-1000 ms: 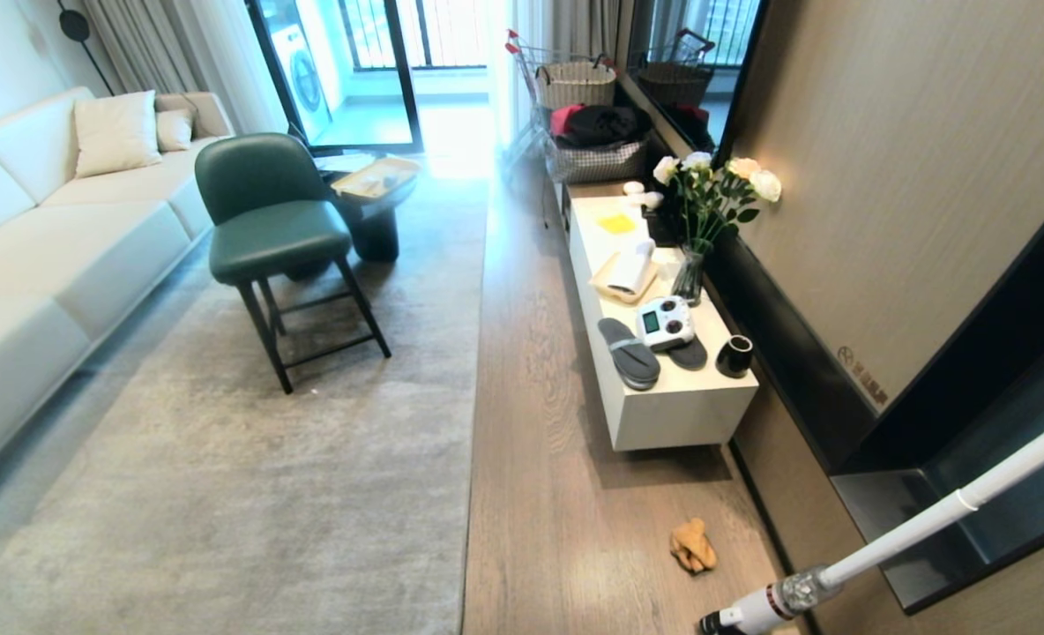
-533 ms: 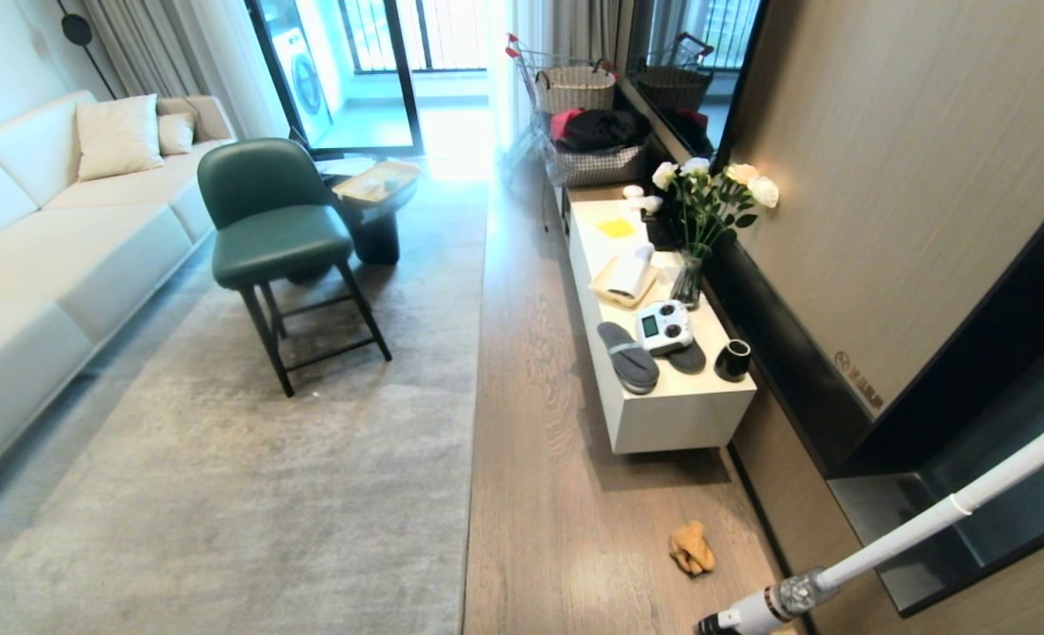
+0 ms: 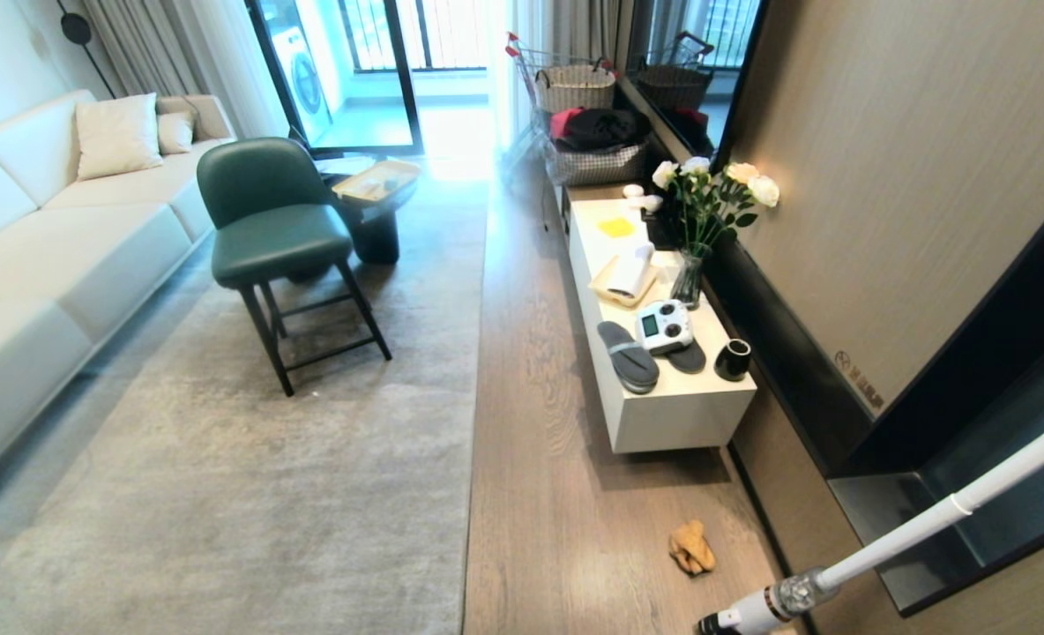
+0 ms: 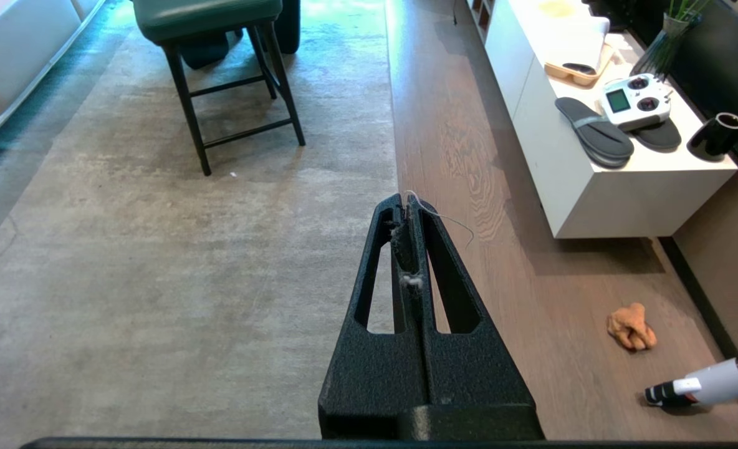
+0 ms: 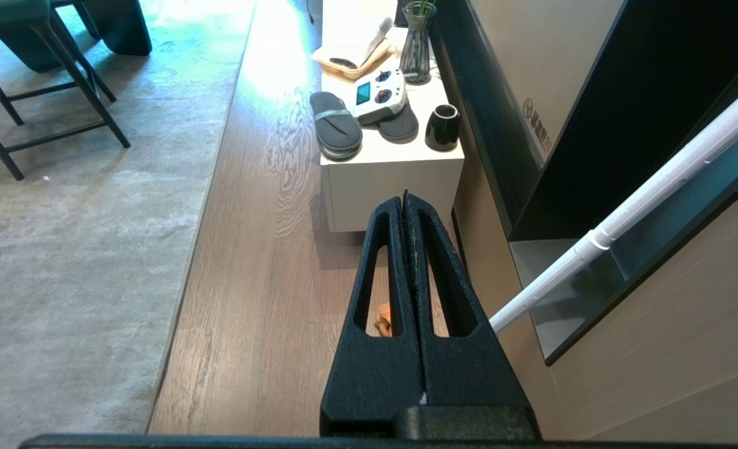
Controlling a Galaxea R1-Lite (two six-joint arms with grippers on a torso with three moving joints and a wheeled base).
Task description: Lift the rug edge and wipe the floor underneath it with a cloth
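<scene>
The pale grey rug lies flat; its rug edge (image 3: 473,423) runs straight down the room beside the brown plank floor (image 3: 557,503). The orange-tan cloth (image 3: 691,547) lies crumpled on the floor near the wall, apart from the rug. Neither arm shows in the head view. My left gripper (image 4: 407,202) is shut and empty, with lint and a loose thread at its tip, held high over the rug edge (image 4: 396,156); the cloth (image 4: 631,327) lies well off to its side. My right gripper (image 5: 404,198) is shut and empty above the floor, and the cloth (image 5: 383,321) peeks through a finger slot.
A low white cabinet (image 3: 663,423) with slippers, a remote and a flower vase stands along the wall. A white stick vacuum (image 3: 883,547) leans by the cloth. A green chair (image 3: 275,238) and a round side table (image 3: 372,207) stand on the rug, with a sofa (image 3: 46,256) beyond.
The whole head view has shifted slightly downward, so the camera moved. Nothing in the room has moved and both grippers stay shut.
</scene>
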